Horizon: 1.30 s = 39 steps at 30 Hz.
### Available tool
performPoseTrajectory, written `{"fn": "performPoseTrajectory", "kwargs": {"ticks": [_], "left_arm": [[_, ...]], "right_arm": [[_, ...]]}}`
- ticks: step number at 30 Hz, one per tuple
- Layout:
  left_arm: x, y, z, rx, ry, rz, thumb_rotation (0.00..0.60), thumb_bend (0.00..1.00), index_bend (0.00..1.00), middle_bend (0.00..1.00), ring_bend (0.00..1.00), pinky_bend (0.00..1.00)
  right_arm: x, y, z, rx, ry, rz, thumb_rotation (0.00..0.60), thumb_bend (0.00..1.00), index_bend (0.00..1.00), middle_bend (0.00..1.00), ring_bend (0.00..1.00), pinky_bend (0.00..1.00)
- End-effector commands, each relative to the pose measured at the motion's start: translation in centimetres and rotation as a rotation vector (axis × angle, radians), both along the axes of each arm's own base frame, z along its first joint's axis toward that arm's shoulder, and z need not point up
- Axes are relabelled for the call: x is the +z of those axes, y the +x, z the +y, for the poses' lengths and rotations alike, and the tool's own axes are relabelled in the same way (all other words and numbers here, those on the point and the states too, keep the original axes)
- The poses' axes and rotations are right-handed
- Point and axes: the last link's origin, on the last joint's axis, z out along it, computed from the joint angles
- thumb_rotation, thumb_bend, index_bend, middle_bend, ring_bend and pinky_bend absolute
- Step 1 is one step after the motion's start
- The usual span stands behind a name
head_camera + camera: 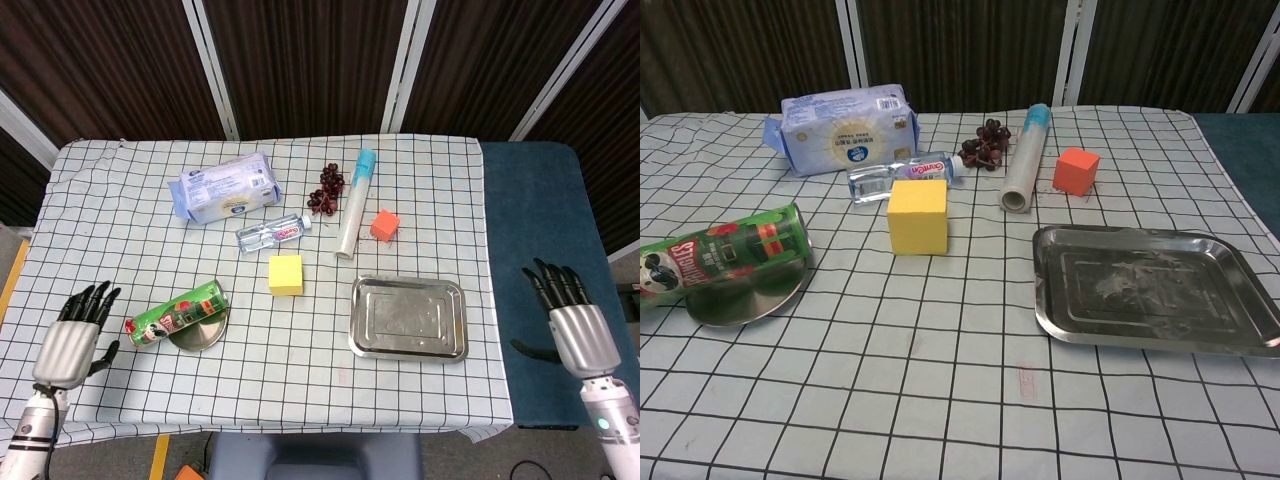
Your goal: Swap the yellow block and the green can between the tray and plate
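The yellow block (285,274) (917,216) stands on the checked cloth between plate and tray, touching neither. The green can (176,313) (719,255) lies on its side across the round metal plate (203,332) (746,300). The steel tray (408,318) (1150,288) holds nothing. My left hand (70,343) hovers at the table's left front edge, fingers spread, holding nothing. My right hand (574,330) is off the table to the right, over the blue surface, fingers spread and empty. Neither hand shows in the chest view.
A blue-white wipes pack (225,187), a small water bottle (270,233), dark grapes (328,189), a white roll with a blue cap (353,204) and an orange cube (384,225) lie across the back half of the table.
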Motion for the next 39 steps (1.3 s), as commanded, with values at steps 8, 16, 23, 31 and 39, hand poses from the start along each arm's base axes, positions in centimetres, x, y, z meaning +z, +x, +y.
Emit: {"fn": "performPoseTrajectory", "kwargs": {"ticks": [8, 16, 23, 31, 39], "left_arm": [[-5.2, 3.6, 3.8, 0.060, -0.195, -0.048, 0.600, 0.36, 0.00, 0.00, 0.00, 0.12], [-7.4, 4.2, 5.2, 0.078, -0.228, -0.031, 0.600, 0.36, 0.00, 0.00, 0.00, 0.12], [-8.9, 3.1, 6.7, 0.119, -0.228, 0.008, 0.600, 0.36, 0.00, 0.02, 0.02, 0.13], [-9.5, 2.4, 7.6, 0.076, -0.167, 0.072, 0.600, 0.60, 0.30, 0.46, 0.45, 0.41], [-9.1, 6.7, 6.2, -0.171, -0.094, 0.003, 0.600, 0.73, 0.49, 0.64, 0.59, 0.60]], "right_arm": [[-0.1, -0.2, 2.0, 0.090, -0.030, 0.006, 0.600, 0.02, 0.00, 0.00, 0.00, 0.00], [-0.3, -0.3, 1.7, 0.095, -0.017, -0.003, 0.600, 0.02, 0.01, 0.00, 0.00, 0.00], [-0.3, -0.2, 1.7, 0.113, -0.013, -0.009, 0.600, 0.02, 0.03, 0.00, 0.00, 0.00], [-0.3, -0.3, 1.6, 0.111, -0.007, -0.013, 0.600, 0.02, 0.04, 0.00, 0.00, 0.00], [-0.2, -0.2, 1.8, 0.122, -0.016, -0.022, 0.600, 0.02, 0.05, 0.00, 0.00, 0.00]]}}
